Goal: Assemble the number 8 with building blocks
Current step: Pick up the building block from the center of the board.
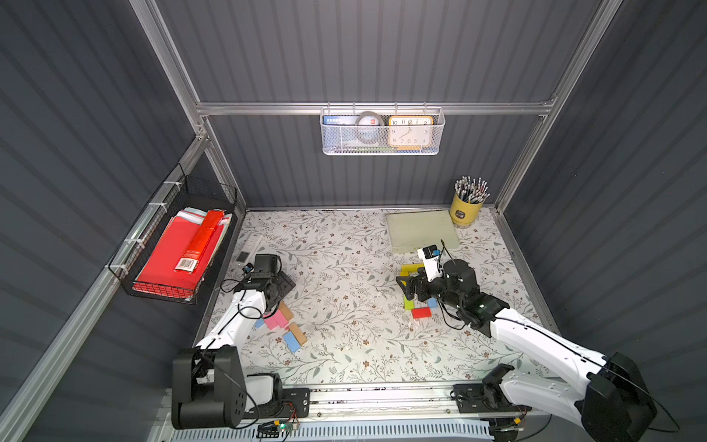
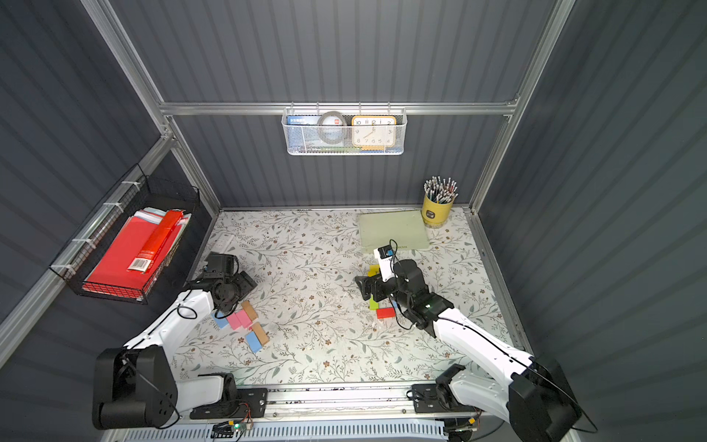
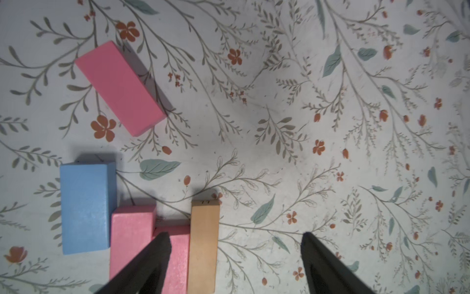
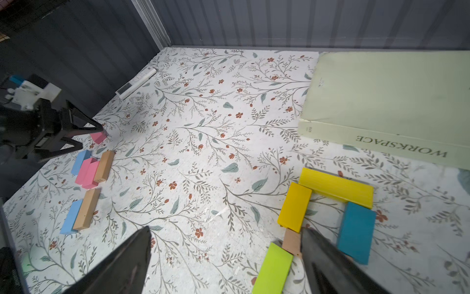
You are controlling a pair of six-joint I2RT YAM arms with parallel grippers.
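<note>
In the left wrist view my left gripper (image 3: 234,244) is open low over a cluster of building blocks. A tan block (image 3: 203,244) lies between its fingers, and one fingertip (image 3: 160,252) overlaps a pink block (image 3: 178,262). Another pink block (image 3: 132,239), a blue one (image 3: 85,208) and a tilted pink one (image 3: 119,89) lie nearby. My right gripper (image 4: 226,236) is open and empty beside a partial figure made of a long yellow block (image 4: 335,187), an orange-yellow (image 4: 295,206), a teal (image 4: 356,231), a tan (image 4: 291,241) and a lime green (image 4: 273,267) block. A red block (image 1: 421,313) lies near it.
A pale green book (image 4: 381,101) lies at the back right next to a yellow pencil cup (image 1: 465,208). A white remote (image 1: 248,247) rests by the left wall. A wire basket (image 1: 153,291) of red folders hangs outside the left edge. A blue and tan pair (image 1: 296,338) lies nearer the front.
</note>
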